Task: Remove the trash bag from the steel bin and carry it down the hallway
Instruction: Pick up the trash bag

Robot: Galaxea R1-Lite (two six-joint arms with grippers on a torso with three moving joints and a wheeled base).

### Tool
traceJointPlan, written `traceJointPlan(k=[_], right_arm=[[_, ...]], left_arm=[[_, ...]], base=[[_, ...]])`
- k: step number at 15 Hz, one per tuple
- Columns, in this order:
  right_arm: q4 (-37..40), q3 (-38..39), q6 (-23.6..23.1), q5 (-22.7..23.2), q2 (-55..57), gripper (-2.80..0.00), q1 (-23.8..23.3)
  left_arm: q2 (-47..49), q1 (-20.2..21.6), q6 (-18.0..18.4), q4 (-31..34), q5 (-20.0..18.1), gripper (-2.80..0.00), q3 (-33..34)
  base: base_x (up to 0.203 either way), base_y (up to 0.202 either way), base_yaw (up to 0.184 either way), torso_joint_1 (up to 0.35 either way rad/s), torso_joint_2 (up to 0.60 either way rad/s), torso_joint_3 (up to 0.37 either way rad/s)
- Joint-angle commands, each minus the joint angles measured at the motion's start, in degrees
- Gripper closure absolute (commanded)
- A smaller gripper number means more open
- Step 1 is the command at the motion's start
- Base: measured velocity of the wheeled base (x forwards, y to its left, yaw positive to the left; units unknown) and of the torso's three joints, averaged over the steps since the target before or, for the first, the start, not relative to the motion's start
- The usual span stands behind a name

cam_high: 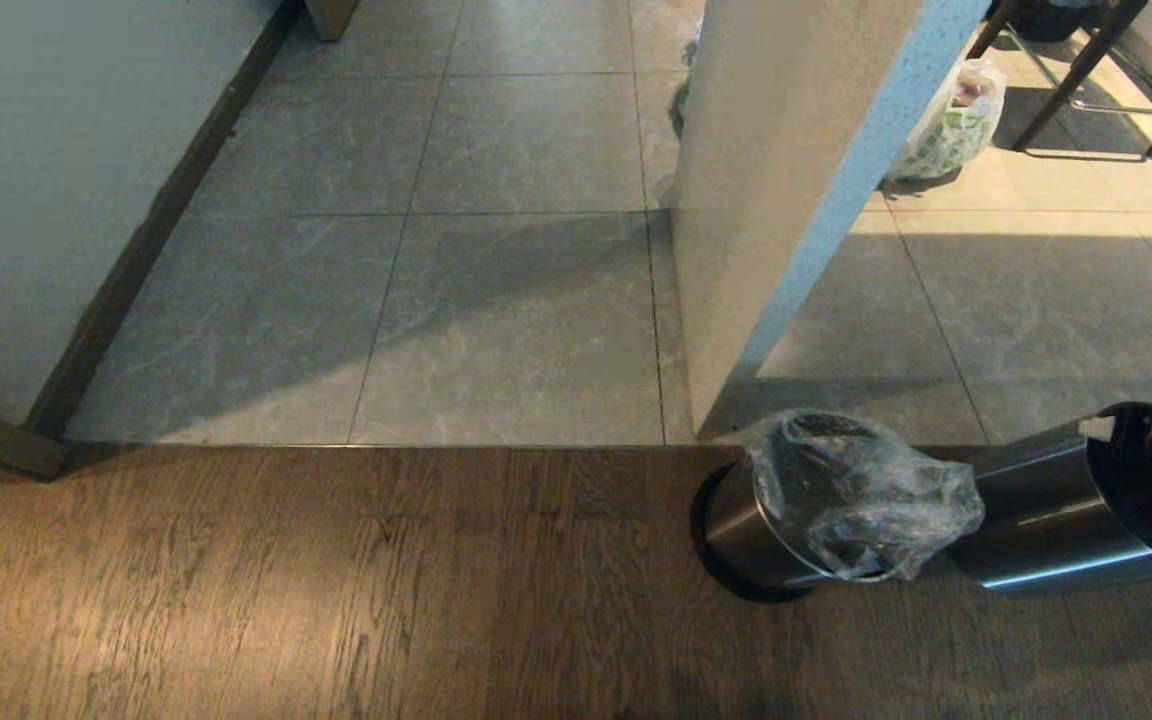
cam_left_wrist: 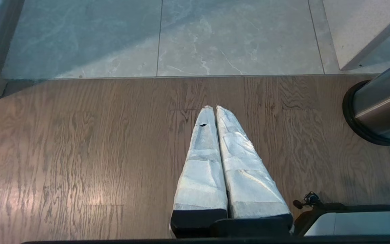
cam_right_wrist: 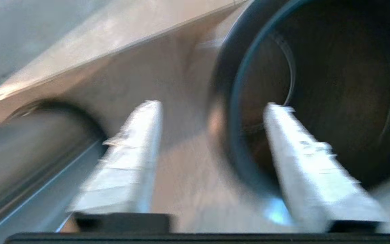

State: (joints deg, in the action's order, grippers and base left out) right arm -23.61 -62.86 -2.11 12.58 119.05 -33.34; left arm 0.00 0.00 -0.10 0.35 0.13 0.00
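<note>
Spread apart and gripping nothing, the right gripper's (cam_right_wrist: 212, 105) white-wrapped fingers (cam_right_wrist: 127, 159) point at the floor, as your right wrist view shows. One finger crosses the black rim of an open steel can (cam_right_wrist: 317, 84); its inside looks dark. This is not the steel bin with the bag but the can beside it. A second steel cylinder (cam_right_wrist: 19, 152) lies beyond the other finger.

In your head view, the steel bin (cam_high: 746, 530) stands on the wooden floor (cam_high: 336, 580), just short of the tile line and at the foot of the white pillar (cam_high: 786, 180). The trash bag (cam_high: 856, 490) is draped over the bin's rim and bunched on top. A taller steel can (cam_high: 1036, 520) touches the bin on its right. A white shopping bag (cam_high: 951, 125) sits past the pillar on the tiles (cam_high: 526, 300).

Your left wrist view shows the left gripper (cam_left_wrist: 213, 107) with fingers pressed together, empty, hanging over the wood well to the left of the bin (cam_left_wrist: 377, 105).
</note>
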Motion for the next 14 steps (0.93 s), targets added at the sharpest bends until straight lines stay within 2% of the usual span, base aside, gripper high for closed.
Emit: traceJointPlan(k=[1,3,5,8,10,11,14], right_arm=[[3.63,5.21,0.41,1.12,-12.67,0.00,1.50],[9.84,10.08,1.53,2.14,-20.16,0.00,5.02],[14.28,14.62,5.01,2.57,-25.36,0.00,12.77],[16.69,19.33,11.10,2.69,-28.51,0.00,21.85],[15.91,21.76,11.85,2.94,-28.10,0.00,24.01],[15.54,21.90,11.71,2.97,-27.91,-2.80,24.10],[14.31,22.02,11.05,2.93,-27.91,-2.80,24.20]], left_arm=[[0.00,0.00,0.01,0.00,0.04,0.00,0.00],[0.00,0.00,0.01,0.00,0.04,0.00,0.00],[0.00,0.00,0.01,0.00,0.04,0.00,0.00],[0.00,0.00,0.01,0.00,0.04,0.00,0.00],[0.00,0.00,0.02,0.00,0.04,0.00,0.00],[-0.08,0.00,0.01,0.00,0.04,0.00,0.00],[0.00,0.00,0.04,0.00,0.04,0.00,0.00]], base=[[0.000,0.000,0.000,0.000,0.00,0.000],[0.000,0.000,0.000,0.000,0.00,0.000],[0.000,0.000,0.000,0.000,0.00,0.000],[0.000,0.000,0.000,0.000,0.00,0.000],[0.000,0.000,0.000,0.000,0.00,0.000],[0.000,0.000,0.000,0.000,0.00,0.000],[0.000,0.000,0.000,0.000,0.00,0.000]])
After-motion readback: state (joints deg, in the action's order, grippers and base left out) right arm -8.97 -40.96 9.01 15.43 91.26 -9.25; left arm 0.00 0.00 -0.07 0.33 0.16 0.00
